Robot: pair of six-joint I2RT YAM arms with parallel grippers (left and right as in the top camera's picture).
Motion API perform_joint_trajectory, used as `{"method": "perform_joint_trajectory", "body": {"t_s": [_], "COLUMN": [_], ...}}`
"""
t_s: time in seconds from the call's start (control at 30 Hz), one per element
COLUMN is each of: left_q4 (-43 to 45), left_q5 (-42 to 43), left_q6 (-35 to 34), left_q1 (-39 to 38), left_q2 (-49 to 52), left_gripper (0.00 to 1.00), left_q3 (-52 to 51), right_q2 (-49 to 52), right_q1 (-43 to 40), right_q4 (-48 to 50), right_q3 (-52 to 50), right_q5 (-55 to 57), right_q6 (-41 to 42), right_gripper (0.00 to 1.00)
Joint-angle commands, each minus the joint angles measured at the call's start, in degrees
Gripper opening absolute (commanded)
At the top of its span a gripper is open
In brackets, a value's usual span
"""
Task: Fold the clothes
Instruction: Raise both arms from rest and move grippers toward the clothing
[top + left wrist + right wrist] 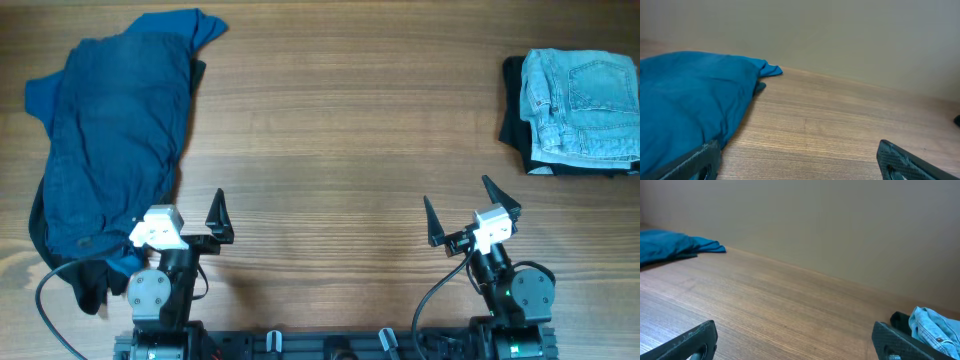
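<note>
Dark navy denim shorts (110,130) lie crumpled on a brighter blue shirt (195,25) at the far left, with a black garment (90,280) poking out beneath. The blue pile fills the left of the left wrist view (690,95) and shows far left in the right wrist view (670,245). Folded light-wash jeans (585,90) sit on a folded black garment (513,110) at the far right, and their edge shows in the right wrist view (935,325). My left gripper (180,215) (797,165) is open and empty beside the pile. My right gripper (462,205) (795,342) is open and empty.
The wooden table (340,120) stretches between the two piles. A plain wall stands behind its far edge. Both arm bases and cables sit at the near edge.
</note>
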Motion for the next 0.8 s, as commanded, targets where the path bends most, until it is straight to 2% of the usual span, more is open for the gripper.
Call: {"method": "perform_joint_trajectory", "body": {"t_s": [0.0,0.57,0.77], "left_q4": [-0.31,-0.31,4.76], "left_q5": [-0.74,-0.72,1.27], "left_q6": [0.72,0.72,0.76], "left_q1": [-0.22,-0.22,-0.22], "left_q2": [0.13,0.13,0.13], "left_gripper": [1.00,1.00,1.00], "left_q3": [-0.26,-0.26,-0.24], "right_q2": [-0.50,-0.50,-0.50], "right_q1": [-0.57,-0.57,-0.57], "right_q4": [0.00,2.21,10.27], "right_q3": [-0.09,-0.09,0.04], "right_q5": [0.57,0.57,0.57], "right_q6": [1.14,-0.83,-1.51], "right_gripper": [1.00,1.00,1.00]}}
